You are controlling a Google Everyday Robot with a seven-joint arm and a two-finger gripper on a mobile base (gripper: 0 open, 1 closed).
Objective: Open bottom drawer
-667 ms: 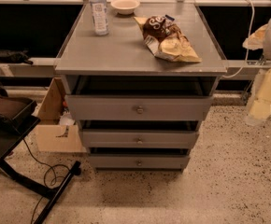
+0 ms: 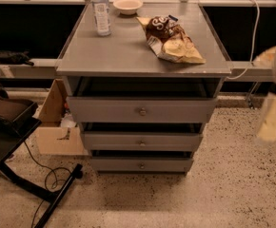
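Note:
The bottom drawer point(image 2: 142, 165) is the lowest and narrowest of three grey fronts in a grey cabinet, with a small round metal knob point(image 2: 141, 166) at its centre. A dark gap shows above its front. My gripper point(image 2: 275, 120) is a blurred cream shape at the right edge of the view. It hangs in the air to the right of the cabinet, about level with the top and middle drawers, and touches nothing.
The middle drawer point(image 2: 142, 141) and top drawer point(image 2: 142, 110) sit above. On the cabinet top point(image 2: 123, 51) stand a water bottle point(image 2: 101, 13), a bowl point(image 2: 127, 4) and a chip bag point(image 2: 171, 39). A cardboard box point(image 2: 54, 127) and a black chair base with cables point(image 2: 43, 189) are at the left.
My arm at the right edge has moved downward and looks motion-blurred. The drawers and the things on the cabinet top have not moved.

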